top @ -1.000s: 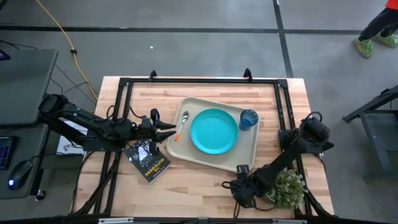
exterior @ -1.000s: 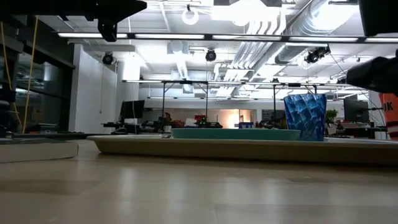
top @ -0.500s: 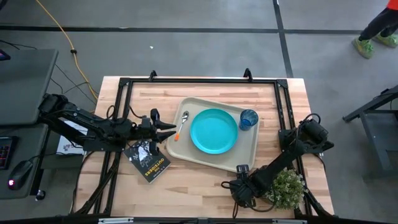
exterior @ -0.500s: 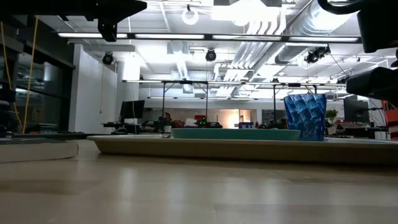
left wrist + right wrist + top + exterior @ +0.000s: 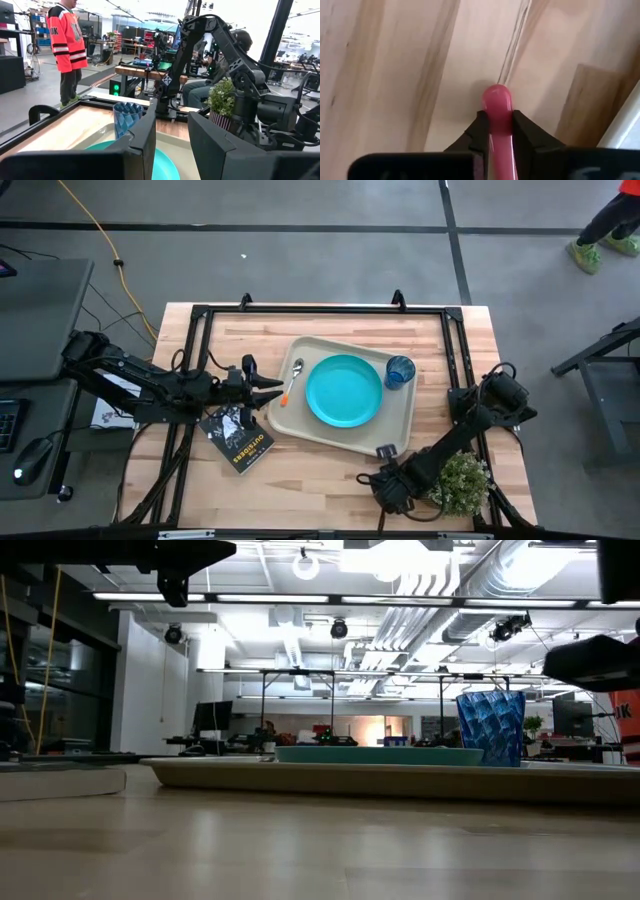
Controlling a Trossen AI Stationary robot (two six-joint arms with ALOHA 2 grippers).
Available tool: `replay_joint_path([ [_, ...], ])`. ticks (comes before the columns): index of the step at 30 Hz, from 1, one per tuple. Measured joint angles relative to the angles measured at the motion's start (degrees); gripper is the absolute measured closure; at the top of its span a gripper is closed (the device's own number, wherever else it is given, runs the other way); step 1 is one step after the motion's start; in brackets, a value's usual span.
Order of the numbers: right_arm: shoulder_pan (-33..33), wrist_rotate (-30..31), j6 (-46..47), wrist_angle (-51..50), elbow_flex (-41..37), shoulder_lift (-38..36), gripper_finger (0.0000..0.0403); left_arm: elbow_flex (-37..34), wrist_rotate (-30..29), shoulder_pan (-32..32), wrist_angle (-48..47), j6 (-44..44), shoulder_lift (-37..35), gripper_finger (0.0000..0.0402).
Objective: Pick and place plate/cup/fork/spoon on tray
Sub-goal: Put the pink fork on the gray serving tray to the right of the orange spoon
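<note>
The beige tray (image 5: pixel 405 425) lies mid-table with the teal plate (image 5: pixel 344 390) flat on it. The blue cup (image 5: pixel 399 370) stands upright at its far right corner, and the orange-handled spoon (image 5: pixel 293 383) lies along its left side. My left gripper (image 5: pixel 274 388) hovers level at the tray's left edge, open, with nothing between its fingers (image 5: pixel 142 145). My right gripper (image 5: pixel 385 480) points down at the bare wood near the table's front right, shut on the fork (image 5: pixel 496 107). Only the fork's red-pink handle shows; its tines are hidden. My right gripper pinches the fork's red-pink handle (image 5: pixel 498 127) between its two fingers, a short way back from the handle's rounded free end (image 5: pixel 496 96), which sticks out past the fingertips. The fingers come from above, pointing down, and lie across the handle. The handle end shows close over the wood.
A dark book (image 5: pixel 237 437) lies under my left arm, near the tray's front left corner. A small potted plant (image 5: pixel 460 483) stands right beside my right arm at the front right. Black frame rails (image 5: pixel 320 308) run round the table. Bare wood lies in front of the tray.
My right gripper has rolled a little about its own pointing line while staying over the same spot near the table's front right. The tray, plate, cup and spoon lie as before.
</note>
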Motion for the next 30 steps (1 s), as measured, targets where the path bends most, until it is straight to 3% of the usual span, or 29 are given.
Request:
replay_joint_path([
  [14, -0.1, 5.5, -8.4, 3.5, 5.3, 0.2, 0.0372, 0.0, 0.0, 0.0, 0.0, 0.0, 0.0, 0.0304],
  [19, -0.6, 9.0, -14.7, 3.4, 9.5, 0.1, 0.0396, 0.0, 0.0, 0.0, 0.0, 0.0, 0.0, 0.0304],
  [30, -4.8, 8.9, -18.9, 1.0, 12.9, 0.0, 0.0401, 0.0, 0.0, 0.0, 0.0, 0.0, 0.0, 0.0304],
])
